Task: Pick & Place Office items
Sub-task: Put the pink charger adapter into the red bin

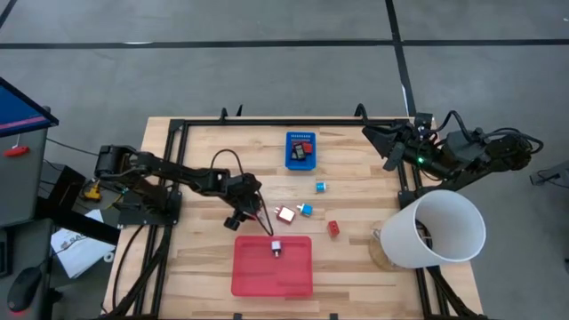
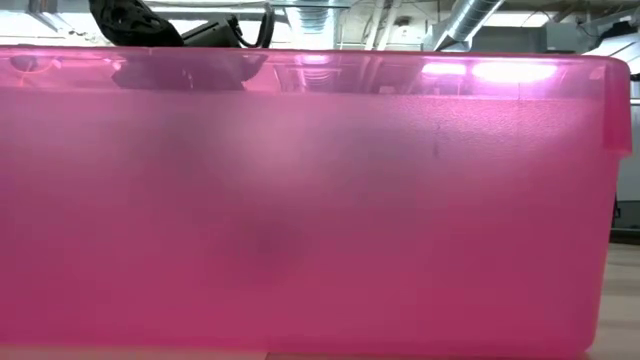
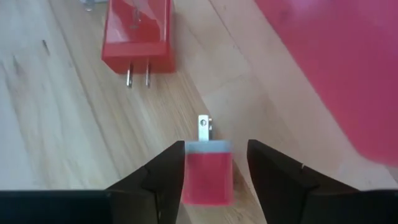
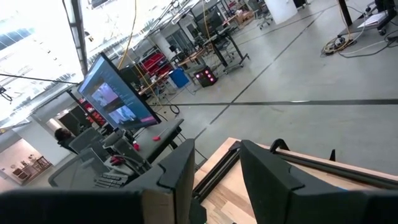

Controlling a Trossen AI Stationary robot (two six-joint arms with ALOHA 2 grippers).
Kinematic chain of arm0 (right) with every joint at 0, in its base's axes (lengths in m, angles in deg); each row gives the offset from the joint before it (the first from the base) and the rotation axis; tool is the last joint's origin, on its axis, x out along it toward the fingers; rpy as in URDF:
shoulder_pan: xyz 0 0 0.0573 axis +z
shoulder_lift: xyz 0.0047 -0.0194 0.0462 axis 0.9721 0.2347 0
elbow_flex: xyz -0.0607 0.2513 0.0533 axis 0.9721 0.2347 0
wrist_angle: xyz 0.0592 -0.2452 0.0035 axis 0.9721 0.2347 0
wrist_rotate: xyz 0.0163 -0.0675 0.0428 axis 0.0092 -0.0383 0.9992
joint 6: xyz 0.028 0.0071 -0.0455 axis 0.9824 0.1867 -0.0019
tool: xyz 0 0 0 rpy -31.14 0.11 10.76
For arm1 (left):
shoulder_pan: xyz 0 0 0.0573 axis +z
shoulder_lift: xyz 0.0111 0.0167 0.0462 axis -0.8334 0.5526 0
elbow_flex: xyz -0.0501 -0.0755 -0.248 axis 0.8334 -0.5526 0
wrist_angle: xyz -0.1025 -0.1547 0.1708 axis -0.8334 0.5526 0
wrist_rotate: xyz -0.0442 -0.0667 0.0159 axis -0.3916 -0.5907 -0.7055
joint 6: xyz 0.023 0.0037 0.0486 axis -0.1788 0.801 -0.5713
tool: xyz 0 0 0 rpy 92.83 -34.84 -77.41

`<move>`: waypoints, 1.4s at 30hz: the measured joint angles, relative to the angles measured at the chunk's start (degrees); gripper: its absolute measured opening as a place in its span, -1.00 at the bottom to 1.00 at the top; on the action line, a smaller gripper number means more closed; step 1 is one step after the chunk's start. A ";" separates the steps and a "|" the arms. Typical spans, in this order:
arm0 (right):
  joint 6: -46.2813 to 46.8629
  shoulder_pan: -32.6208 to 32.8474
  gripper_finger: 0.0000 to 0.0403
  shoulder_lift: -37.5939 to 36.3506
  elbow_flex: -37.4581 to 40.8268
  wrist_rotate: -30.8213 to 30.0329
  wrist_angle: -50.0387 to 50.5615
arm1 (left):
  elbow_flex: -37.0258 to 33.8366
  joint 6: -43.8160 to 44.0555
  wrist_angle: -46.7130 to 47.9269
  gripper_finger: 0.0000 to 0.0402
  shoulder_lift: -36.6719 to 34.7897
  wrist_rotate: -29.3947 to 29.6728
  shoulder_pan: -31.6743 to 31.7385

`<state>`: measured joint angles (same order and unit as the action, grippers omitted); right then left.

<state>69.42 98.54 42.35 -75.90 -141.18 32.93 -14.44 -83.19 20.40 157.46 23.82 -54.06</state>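
Left wrist view | left pincer (image 3: 214, 165) open over red plug (image 3: 208, 177) | over wood table (image 3: 56, 124) | right pincer (image 4: 214, 168) spread

Overhead over whole table; low camera tight against red tray (image 2: 320, 200)

The flat red plastic tray (image 1: 258, 276) sits at the table's front, the small blue perforated bin (image 1: 300, 162) behind it, little plug pieces (image 1: 307, 210) between.

Red flat tray (image 1: 258, 276) at lower centre of high view, on wooden table (image 1: 204, 276). Blue perforated bin (image 1: 289, 161) upper centre. White paper cup (image 1: 436, 229) standing upright, lower right. Monitor w/ blue screen (image 4: 115, 96) centre-left of right wrist view, room bkgd.
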 joint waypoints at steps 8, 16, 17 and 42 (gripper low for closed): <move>0.03 0.00 -0.39 0.00 0.00 -0.03 -0.02 | 0.20 0.03 -3.31 -0.18 4.32 -0.44 0.00; 0.92 0.00 -0.39 0.00 0.00 -0.05 0.02 | 0.17 1.58 -2.77 -0.27 6.71 -0.13 0.00; 0.97 0.00 -0.39 0.00 0.00 -0.04 0.02 | 0.19 2.06 -2.85 -0.28 6.75 -0.13 0.00; -0.83 0.00 -0.39 -0.08 0.00 0.05 0.66 | 7.22 33.97 -4.93 -0.30 -6.02 0.54 -1.55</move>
<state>68.60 98.54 42.27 -75.90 -141.13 33.58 -7.23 -49.22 15.48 151.43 24.36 -55.61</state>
